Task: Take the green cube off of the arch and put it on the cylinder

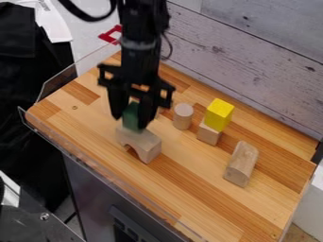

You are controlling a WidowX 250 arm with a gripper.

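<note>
Green cube [131, 116] is seen at the top of the wooden arch [146, 143], low in the view of the black gripper [130, 123], by which it is partly covered. Whether the cube is grasped or only surrounded by the claw cannot be told. Whether its underside is touched by the arch is also hard to tell, since the two are overlapped in the view. The gripper is pointed downward over the arch, and the black arm [142, 38] is brought in from the top edge.

The arch is stood on the wooden tabletop [189, 182] with its opening turned down. Just to the right of the gripper in the view, the plain wooden cylinder [183, 116] is set upright on the tabletop, with nothing placed on its top. Farther right, a yellow block [219, 113] is held up by a small wooden block [208, 134]; both are set apart from the cylinder. Nearer the right edge, a long wooden block with a rounded top [242, 161] is laid on its flat side.

The tabletop is backed by a wall of whitewashed planks [252, 75]. Beyond its left end, a red object [112, 35] and black cloth [25, 90] are seen.
</note>
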